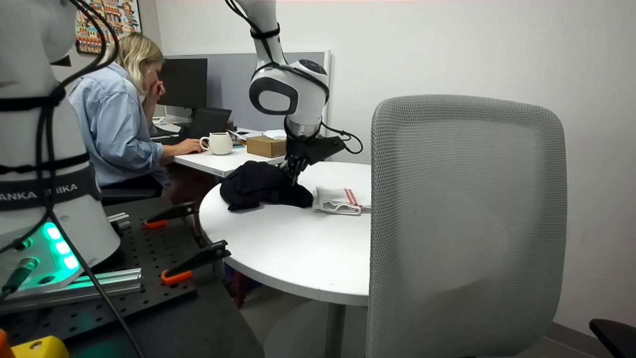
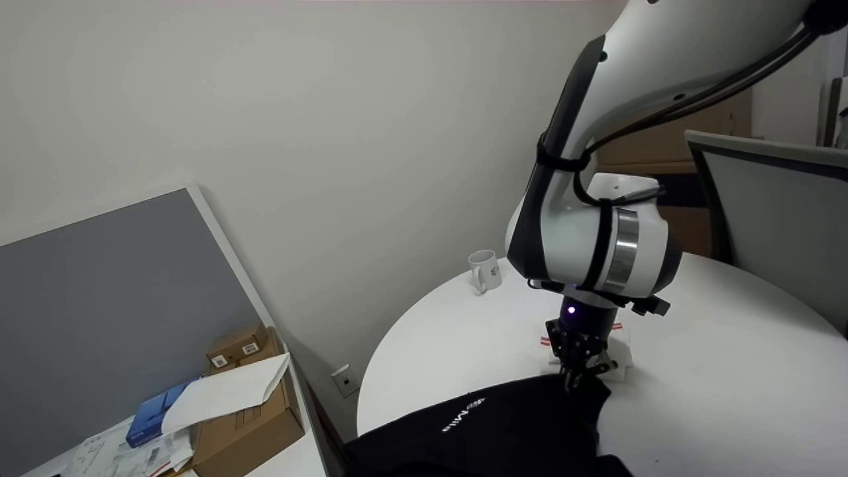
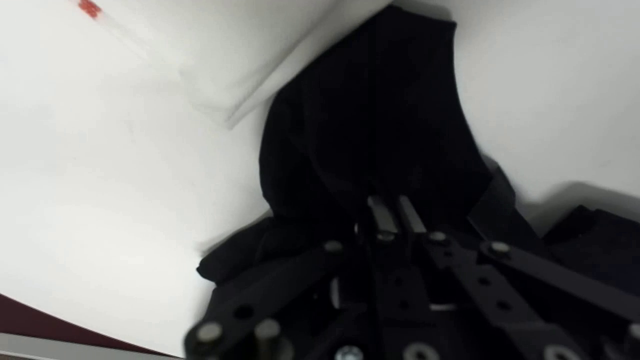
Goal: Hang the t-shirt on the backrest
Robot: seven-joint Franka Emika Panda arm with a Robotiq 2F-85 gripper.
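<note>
Black fabric forms the crumpled t-shirt [image 2: 517, 430] lying bunched on the round, white-topped bench [image 1: 278, 243], near its edge. Small white lettering shows on the garment in an exterior view. Above it bends the glossy white robot arm [image 1: 308, 102], strapped with black cables, and the black metal tool [image 3: 397, 215] meets the cloth at its tips. In the wrist view its slim fingers [image 3: 382, 216] stand close together with dark fabric in the narrow gap, so it appears clamped on the t-shirt.

Just beside the t-shirt lies a folded white towel with red stripes [image 1: 334, 201]; I cannot tell whether the two touch. Upright at the bench stands the grey mesh chair backrest [image 1: 469, 223], which in an exterior view hides part of the towel. A white mug with a handle [image 2: 488, 270] stands near the bench's rim.

Beyond the bench, a blond person in a light blue top [image 1: 117, 119] sits at a white desk [image 1: 198, 161], one hand at the face. On that desk are a cream mug [image 1: 220, 144], a brown cardboard box [image 1: 266, 147] and a black monitor [image 1: 184, 82].
</note>
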